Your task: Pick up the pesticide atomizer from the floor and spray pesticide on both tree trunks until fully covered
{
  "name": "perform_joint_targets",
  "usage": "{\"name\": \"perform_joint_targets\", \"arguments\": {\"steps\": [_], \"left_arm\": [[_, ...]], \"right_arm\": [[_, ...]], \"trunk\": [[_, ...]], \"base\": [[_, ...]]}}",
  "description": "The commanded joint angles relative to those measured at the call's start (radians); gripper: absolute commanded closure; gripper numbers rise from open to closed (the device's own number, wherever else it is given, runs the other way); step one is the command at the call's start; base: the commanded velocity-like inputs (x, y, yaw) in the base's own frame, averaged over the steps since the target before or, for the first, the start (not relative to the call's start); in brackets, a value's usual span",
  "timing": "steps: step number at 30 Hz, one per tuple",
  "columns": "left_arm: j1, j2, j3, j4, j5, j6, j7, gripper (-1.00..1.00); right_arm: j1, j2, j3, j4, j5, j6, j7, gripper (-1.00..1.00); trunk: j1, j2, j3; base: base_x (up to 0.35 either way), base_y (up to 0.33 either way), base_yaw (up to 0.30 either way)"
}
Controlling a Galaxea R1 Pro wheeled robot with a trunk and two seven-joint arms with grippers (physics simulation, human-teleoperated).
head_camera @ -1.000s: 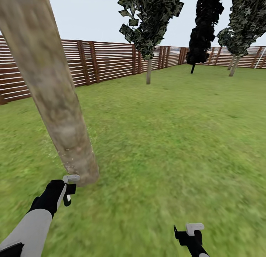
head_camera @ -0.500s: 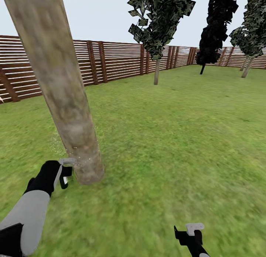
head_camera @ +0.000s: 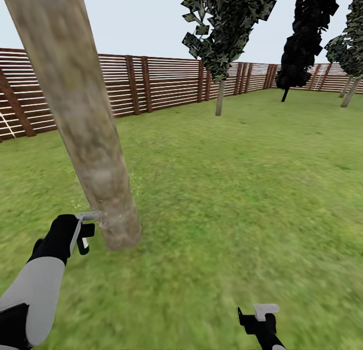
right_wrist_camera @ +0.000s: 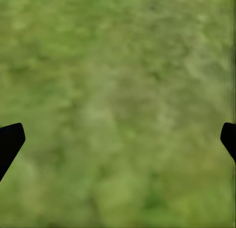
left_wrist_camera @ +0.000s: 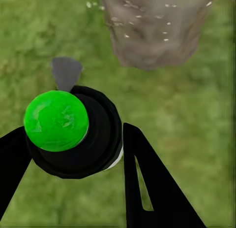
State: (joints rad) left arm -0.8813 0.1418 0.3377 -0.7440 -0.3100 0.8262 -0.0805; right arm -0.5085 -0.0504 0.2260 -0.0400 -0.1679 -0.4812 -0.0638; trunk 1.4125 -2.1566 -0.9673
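Note:
A thick mottled grey-tan tree trunk leans across the left of the head view, its base dotted with white spray specks. My left gripper is shut on the pesticide atomizer, a black bottle with a green round top and a grey nozzle clear of the trunk low down. A second tree with blocky green leaves stands far back by the fence. My right gripper hangs open over bare grass, fingertips wide apart.
Green lawn stretches ahead and to the right. A brown slat fence rings the garden. A black-leaved tree and another tree stand at the far right.
The head view has panned, shifting the scene rightward. My left gripper with the atomizer has risen and moved a little left beside the trunk's base. The right gripper is unmoved.

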Motion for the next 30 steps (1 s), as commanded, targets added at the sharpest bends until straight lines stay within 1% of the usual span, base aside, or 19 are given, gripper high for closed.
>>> {"name": "perform_joint_targets", "arguments": {"steps": [1, 7, 16, 23, 30], "left_arm": [[-0.001, -0.001, 0.003, -0.002, -0.011, 0.004, -0.008, 1.00], [-0.016, 0.001, 0.003, -0.002, -0.011, 0.005, -0.007, 1.00], [-0.019, 0.007, 0.003, -0.002, -0.011, 0.004, -0.007, 1.00], [-0.019, 0.009, 0.004, -0.002, -0.010, 0.004, -0.007, 1.00], [0.000, 0.004, 0.001, 0.004, -0.008, -0.004, -0.007, 1.00]], "right_arm": [[0.000, 0.000, 0.009, 0.000, -0.009, -0.002, -0.002, -1.00], [0.000, 0.001, 0.009, 0.000, -0.009, -0.002, -0.002, -1.00], [-0.001, 0.001, 0.010, 0.000, -0.009, -0.002, -0.002, -1.00], [0.000, 0.001, 0.010, 0.000, -0.009, -0.002, -0.002, -1.00], [-0.001, 0.001, 0.010, 0.000, -0.009, -0.002, -0.002, -1.00]], "trunk": [[0.000, 0.000, -0.001], [0.000, 0.000, -0.001], [0.000, 0.000, -0.001], [0.000, 0.000, -0.001], [0.000, 0.000, -0.001]], "base": [[-0.073, -0.274, 0.000], [-0.020, -0.274, 0.000], [0.022, -0.274, 0.005], [0.038, -0.273, 0.251], [0.194, -0.228, 0.032]]}}
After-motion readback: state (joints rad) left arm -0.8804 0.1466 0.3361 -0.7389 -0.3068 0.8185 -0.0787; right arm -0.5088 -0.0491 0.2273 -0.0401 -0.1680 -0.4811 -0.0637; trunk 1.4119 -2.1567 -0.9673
